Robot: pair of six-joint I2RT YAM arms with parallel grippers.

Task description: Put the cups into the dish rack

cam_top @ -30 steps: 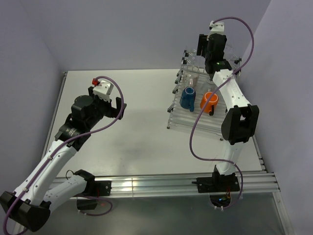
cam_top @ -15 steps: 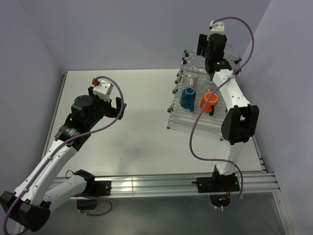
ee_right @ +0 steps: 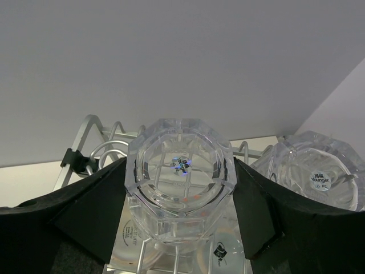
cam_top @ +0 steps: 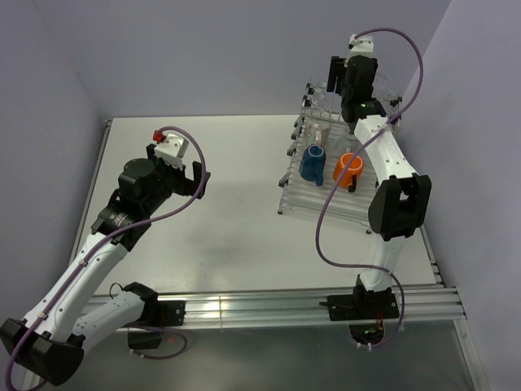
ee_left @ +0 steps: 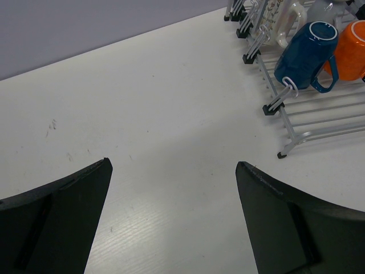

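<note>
The dish rack [cam_top: 313, 199] stands at the back right of the table. A blue mug [cam_top: 312, 160], an orange mug [cam_top: 348, 168] and a white mug [cam_top: 318, 132] sit in it. My right gripper [cam_top: 356, 81] is over the rack's far end, opening around an upturned clear glass tumbler [ee_right: 180, 171], with a finger on each side. A second clear tumbler [ee_right: 312, 177] sits upturned on the rack just to its right. My left gripper [ee_left: 174, 165] is open and empty above bare table left of the rack; the blue mug [ee_left: 305, 54] shows at its upper right.
The rack's bent end rods [ee_right: 91, 123] rise behind the tumbler between my right gripper's fingers. The rack's near-left corner foot [ee_left: 281, 154] rests on the white table [cam_top: 236, 228]. Lilac walls close in the back and both sides. A metal rail [cam_top: 269, 305] runs along the near edge.
</note>
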